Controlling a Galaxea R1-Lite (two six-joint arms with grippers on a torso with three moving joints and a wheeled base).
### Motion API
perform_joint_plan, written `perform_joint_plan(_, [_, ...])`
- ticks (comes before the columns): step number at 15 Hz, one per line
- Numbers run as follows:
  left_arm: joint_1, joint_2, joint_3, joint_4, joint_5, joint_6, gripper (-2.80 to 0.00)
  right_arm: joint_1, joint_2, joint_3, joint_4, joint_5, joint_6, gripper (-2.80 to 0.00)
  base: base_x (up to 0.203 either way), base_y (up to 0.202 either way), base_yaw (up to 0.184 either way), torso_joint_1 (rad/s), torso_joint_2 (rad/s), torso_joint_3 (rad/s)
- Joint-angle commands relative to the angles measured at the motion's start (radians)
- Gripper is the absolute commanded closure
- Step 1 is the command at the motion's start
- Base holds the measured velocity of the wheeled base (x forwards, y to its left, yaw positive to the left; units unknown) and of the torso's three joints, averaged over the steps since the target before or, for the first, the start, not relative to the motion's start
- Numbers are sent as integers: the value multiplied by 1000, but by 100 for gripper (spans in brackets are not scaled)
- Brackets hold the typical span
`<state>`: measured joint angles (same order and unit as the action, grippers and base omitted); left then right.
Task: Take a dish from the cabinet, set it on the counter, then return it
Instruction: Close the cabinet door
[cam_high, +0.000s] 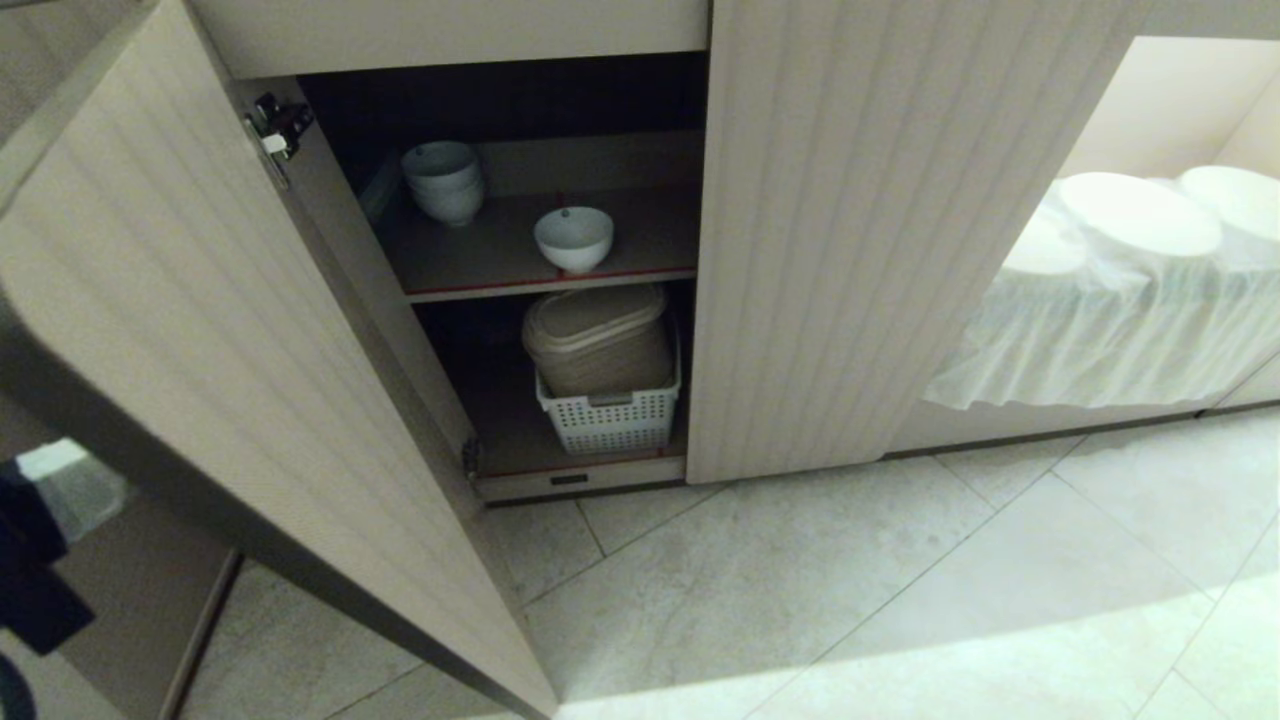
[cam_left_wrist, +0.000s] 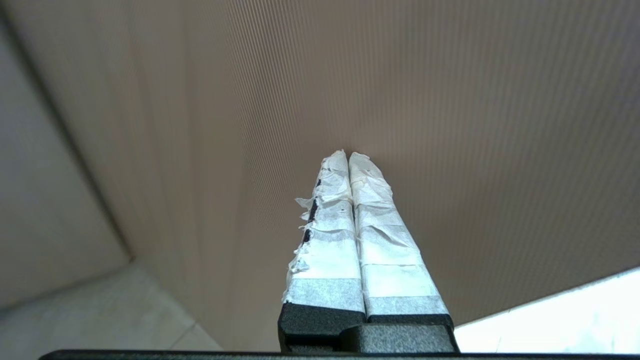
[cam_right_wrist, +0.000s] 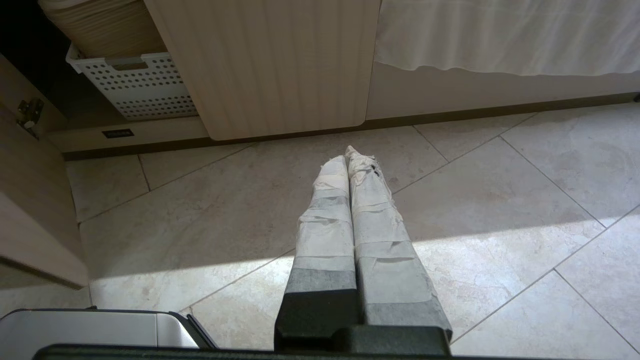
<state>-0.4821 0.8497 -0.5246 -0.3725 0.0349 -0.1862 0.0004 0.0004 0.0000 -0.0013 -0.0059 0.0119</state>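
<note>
The dish (cam_high: 573, 238), a small white bowl, stands upright near the front edge of the cabinet's (cam_high: 860, 250) upper shelf. The cabinet's left door (cam_high: 200, 330) is swung wide open. My left gripper (cam_left_wrist: 348, 155) is shut with nothing in it, its taped fingertips close against a ribbed beige door face (cam_left_wrist: 450, 100); contact cannot be told. It shows in the head view. Low over the floor tiles in front of the closed right door (cam_right_wrist: 270, 65), my right gripper (cam_right_wrist: 350, 155) is shut and empty. The counter is out of view.
A stack of white bowls (cam_high: 443, 180) sits at the shelf's back left. Below, a white perforated basket (cam_high: 610, 415) holds a beige lidded container (cam_high: 598, 340). A niche with white cloth (cam_high: 1120, 300) lies to the right. Part of the robot's base (cam_right_wrist: 100, 330) shows near the floor.
</note>
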Motion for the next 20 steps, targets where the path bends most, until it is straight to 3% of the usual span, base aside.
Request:
perform_joint_plan(1, [-29,160,-63,-47,5,-1,0,0,0,0,0,0,-1,0,0,0,0,0,0,0])
perform_joint_plan(7, [-64,448,-269,-183,43,7,0,0,0,0,0,0,-1,0,0,0,0,0,0,0])
perform_joint_plan(15, [-103,823,-682,-246,265,11,0,1,0,0,0,0,-1,0,0,0,0,0,0,0])
perform_joint_plan(20, [-110,959,-910,-253,370,76,0,1,0,0,0,0,-1,0,0,0,0,0,0,0])
